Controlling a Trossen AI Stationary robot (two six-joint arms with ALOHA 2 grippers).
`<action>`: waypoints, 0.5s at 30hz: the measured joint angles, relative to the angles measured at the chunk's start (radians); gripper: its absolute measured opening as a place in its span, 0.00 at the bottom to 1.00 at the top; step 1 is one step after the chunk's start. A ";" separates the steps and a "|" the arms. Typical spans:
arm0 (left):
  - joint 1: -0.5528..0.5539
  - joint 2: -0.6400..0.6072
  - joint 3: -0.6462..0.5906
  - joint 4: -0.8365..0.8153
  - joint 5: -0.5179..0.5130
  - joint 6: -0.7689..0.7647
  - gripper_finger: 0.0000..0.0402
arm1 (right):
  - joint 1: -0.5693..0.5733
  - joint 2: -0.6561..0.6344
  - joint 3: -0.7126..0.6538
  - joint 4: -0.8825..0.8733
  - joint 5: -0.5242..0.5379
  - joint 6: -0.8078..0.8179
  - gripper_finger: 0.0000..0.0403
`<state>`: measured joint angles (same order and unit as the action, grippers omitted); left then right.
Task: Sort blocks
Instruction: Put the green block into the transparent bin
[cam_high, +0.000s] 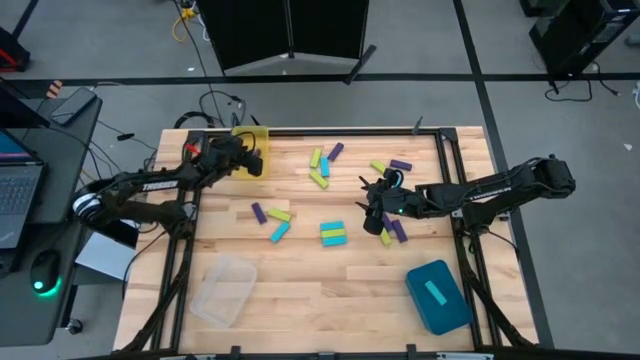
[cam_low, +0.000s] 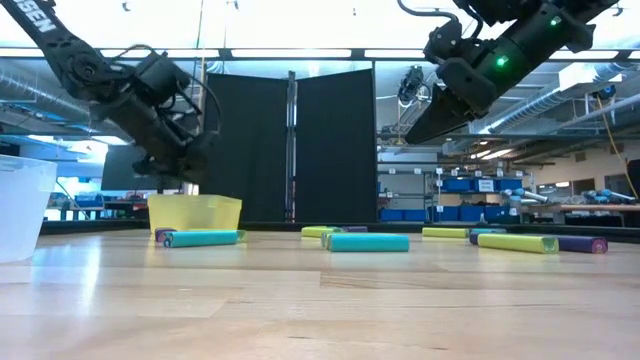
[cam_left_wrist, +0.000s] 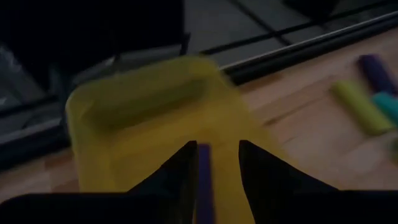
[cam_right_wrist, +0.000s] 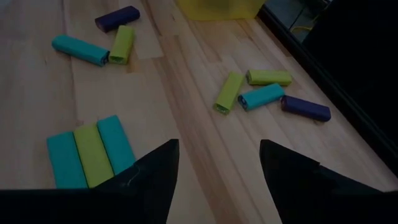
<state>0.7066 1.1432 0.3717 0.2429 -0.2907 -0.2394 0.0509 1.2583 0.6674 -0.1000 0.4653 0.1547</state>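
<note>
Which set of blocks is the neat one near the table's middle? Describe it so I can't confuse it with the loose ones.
Start at the wooden table and look just right of its middle, beside the right hand. There three blocks lie side by side, long sides touching: cyan, yellow-green, cyan. Every other block lies loose or at an angle; only these form a tidy striped square.

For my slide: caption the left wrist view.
Left gripper above the yellow bin, a purple block in the bin below its parted fingers.

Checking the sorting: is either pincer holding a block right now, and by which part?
Left pincer, over the yellow bin, has nothing between its fingers; a purple block lies in the bin below. Right pincer holds nothing.
</note>
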 joint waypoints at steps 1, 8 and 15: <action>-0.014 -0.022 0.000 0.000 0.001 0.011 0.31 | 0.000 0.000 0.000 0.001 -0.011 0.002 0.58; -0.159 -0.131 0.000 0.002 0.131 0.099 0.31 | -0.023 0.000 0.000 0.026 -0.135 0.027 0.53; -0.334 -0.140 0.000 0.006 0.218 0.100 0.32 | -0.078 0.000 0.000 0.030 -0.154 0.033 0.42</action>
<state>0.3731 1.0035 0.3717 0.2493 -0.0727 -0.1394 -0.0267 1.2583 0.6674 -0.0702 0.3111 0.1877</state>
